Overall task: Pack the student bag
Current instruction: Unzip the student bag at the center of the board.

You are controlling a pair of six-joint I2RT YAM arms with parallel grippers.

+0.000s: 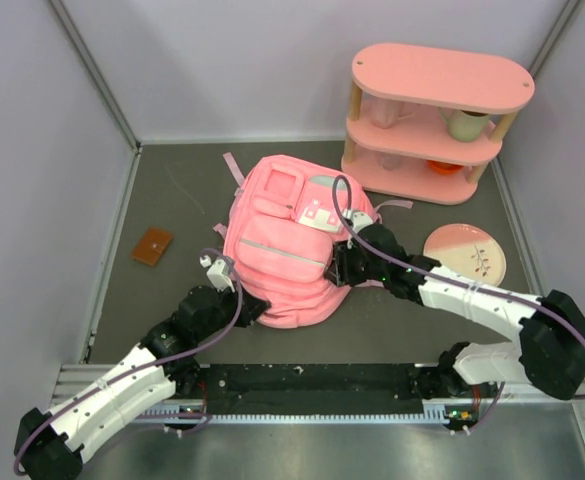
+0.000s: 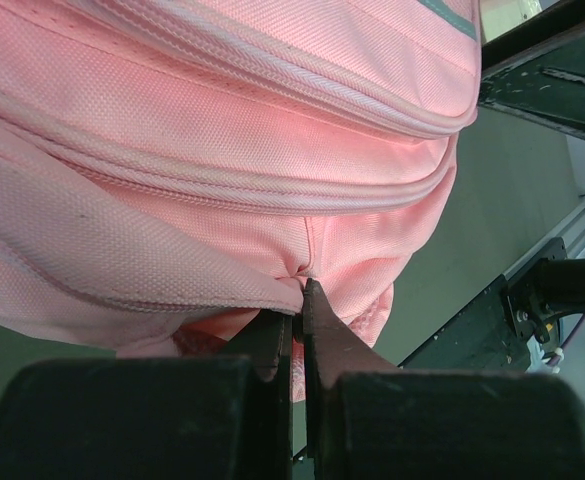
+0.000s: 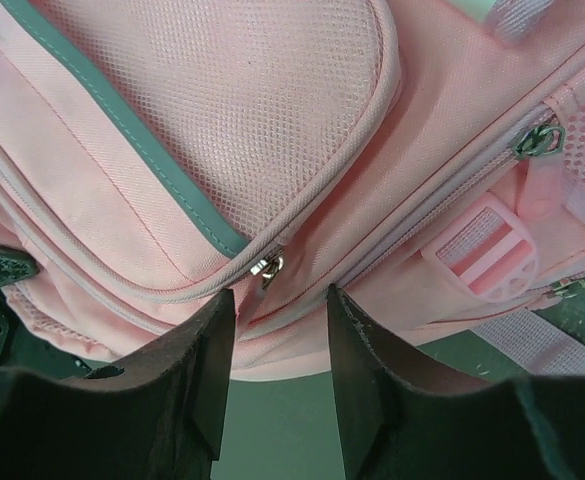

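The pink student bag (image 1: 282, 245) lies front-up in the middle of the table, its pockets and grey stripe facing up. My left gripper (image 1: 244, 303) is at the bag's near-left bottom edge. In the left wrist view it (image 2: 300, 292) is shut on a pinched fold of the bag's fabric (image 2: 222, 180). My right gripper (image 1: 340, 266) is at the bag's right side. In the right wrist view it (image 3: 280, 300) is open, its fingertips either side of a metal zipper pull (image 3: 268, 268) below the mesh pocket (image 3: 242, 110), not gripping it.
A pink oval shelf unit (image 1: 427, 120) stands at the back right with a pale cup (image 1: 466, 124) on its middle shelf. A pink and white plate (image 1: 465, 252) lies right of the bag. A small brown flat object (image 1: 153, 245) lies at the left. Walls enclose the table.
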